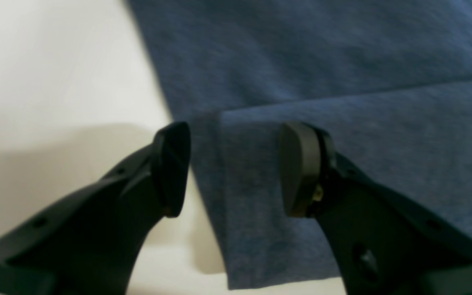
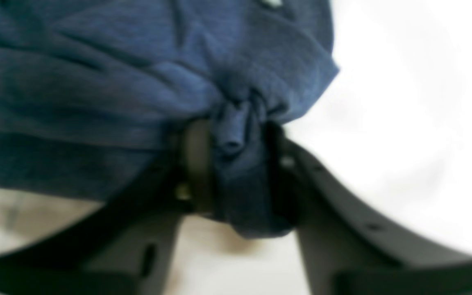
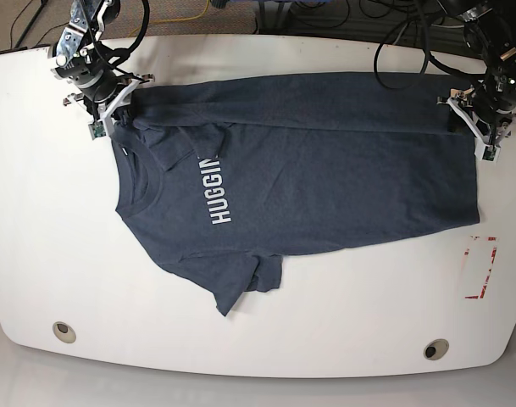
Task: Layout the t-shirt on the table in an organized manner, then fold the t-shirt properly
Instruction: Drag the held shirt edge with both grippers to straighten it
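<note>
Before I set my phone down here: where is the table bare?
Bare table: the wide strip between the t-shirt and the near edge with its two grommet holes, and the end beyond the collar. Crowded: both far corners, where the right gripper and left gripper work.

White block letters "HUGGIN" run across the t-shirt [image 3: 325,170] chest

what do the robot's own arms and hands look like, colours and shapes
Both hands, the left hand and the right hand, have matte black curved fingers ending in flat, rounded dark pads, with small holes along the fingers. In the base view, white bracket pieces sit at the wrists and black cables trail behind.
</note>
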Tool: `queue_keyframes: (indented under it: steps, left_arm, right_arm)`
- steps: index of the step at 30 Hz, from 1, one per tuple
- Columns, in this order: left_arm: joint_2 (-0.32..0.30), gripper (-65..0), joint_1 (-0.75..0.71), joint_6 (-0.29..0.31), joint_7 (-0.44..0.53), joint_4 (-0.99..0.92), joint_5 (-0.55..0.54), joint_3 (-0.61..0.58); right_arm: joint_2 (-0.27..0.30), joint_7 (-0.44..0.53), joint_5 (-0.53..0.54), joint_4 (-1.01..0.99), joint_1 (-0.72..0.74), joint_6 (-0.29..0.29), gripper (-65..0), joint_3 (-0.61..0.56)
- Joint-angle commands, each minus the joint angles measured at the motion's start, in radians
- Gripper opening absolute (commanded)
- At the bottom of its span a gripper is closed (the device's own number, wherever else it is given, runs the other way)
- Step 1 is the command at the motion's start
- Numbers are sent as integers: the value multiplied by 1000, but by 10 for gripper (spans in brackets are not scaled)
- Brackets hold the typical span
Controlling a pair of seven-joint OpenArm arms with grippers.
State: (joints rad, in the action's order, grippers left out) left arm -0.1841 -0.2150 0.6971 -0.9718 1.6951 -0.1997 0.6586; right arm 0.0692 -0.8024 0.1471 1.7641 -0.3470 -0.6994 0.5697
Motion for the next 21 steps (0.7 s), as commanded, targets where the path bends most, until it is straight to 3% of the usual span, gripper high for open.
queue_keyframes:
  steps: [1, 21]
  left_arm:
    - [-16, -338, 6, 1, 17, 16, -8, 3]
    - [-39, -338, -27, 1, 18, 10, -7, 5]
  right_arm:
    - [10, -10, -11, 24, -24, 1, -544, 6]
    - [4, -10, -8, 153, -195, 1, -533, 6]
